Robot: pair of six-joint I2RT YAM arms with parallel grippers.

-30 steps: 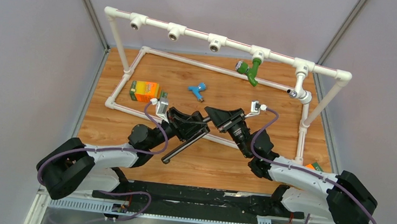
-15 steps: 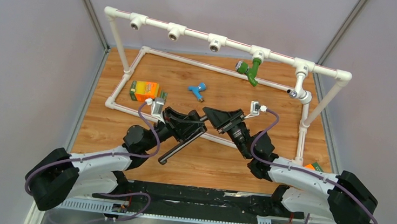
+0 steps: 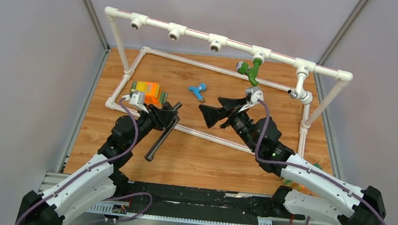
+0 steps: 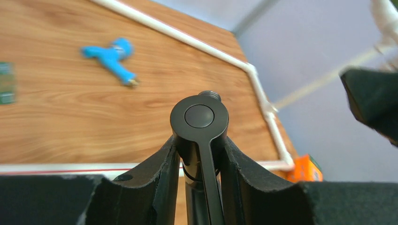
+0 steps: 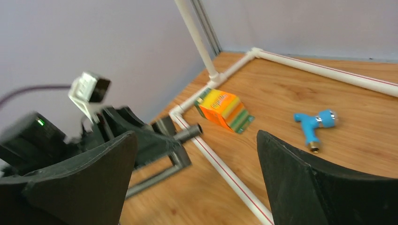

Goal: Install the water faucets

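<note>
My left gripper (image 3: 165, 118) is shut on the long dark-brown faucet (image 3: 157, 140), clamping it just below its round head (image 4: 199, 116). The tube slants down toward the near edge, above the floor. My right gripper (image 3: 216, 109) stands wide open to the right of it, holding nothing; its view shows the faucet's threaded end (image 5: 190, 132) beyond the jaws. A blue faucet (image 3: 197, 90) lies on the wood. On the pipe frame's top rail (image 3: 193, 33), a green faucet (image 3: 250, 71) hangs from a tee. A white-chrome faucet (image 3: 298, 94) sits at the right end.
An orange box (image 3: 147, 90) lies by the frame's left corner, just beyond my left gripper. Three bare tee sockets (image 3: 175, 32) line the top rail. The frame's low white pipe (image 3: 211, 136) crosses the floor under both grippers. Grey walls close in left and right.
My right gripper has opened wide. My left arm has carried the faucet leftward and turned it more upright in the top view.
</note>
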